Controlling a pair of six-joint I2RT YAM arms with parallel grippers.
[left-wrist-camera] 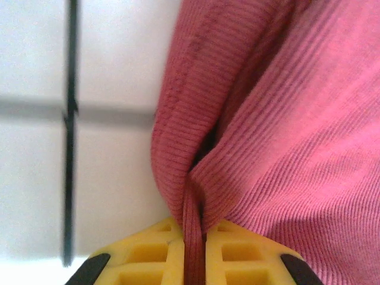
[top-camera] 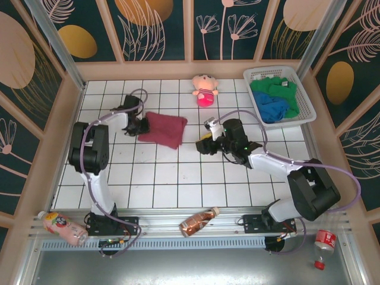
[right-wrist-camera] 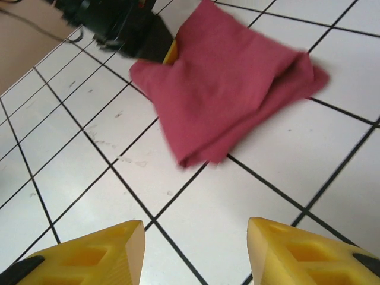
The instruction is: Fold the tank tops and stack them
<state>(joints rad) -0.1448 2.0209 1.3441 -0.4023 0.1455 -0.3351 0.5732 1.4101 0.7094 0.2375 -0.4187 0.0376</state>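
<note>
The maroon tank top (top-camera: 165, 129) lies folded on the white tiled table, left of centre. My left gripper (top-camera: 139, 125) is shut on its left edge; in the left wrist view a ridge of the maroon cloth (left-wrist-camera: 267, 119) is pinched between the yellow fingers (left-wrist-camera: 154, 249). My right gripper (top-camera: 206, 141) stands open just right of the maroon tank top, apart from it, with bare tile between its yellow fingertips (right-wrist-camera: 107, 249); the maroon tank top (right-wrist-camera: 225, 89) lies ahead of it. The green tank top (top-camera: 279, 88) and the blue tank top (top-camera: 272, 107) lie bunched in the basket.
A white basket (top-camera: 306, 104) stands at the back right. A pink plush doll (top-camera: 205, 90) sits at the back centre. A bottle (top-camera: 199, 221) and another bottle (top-camera: 62, 227) lie on the near rail, and a small container (top-camera: 324, 240) sits at the near right.
</note>
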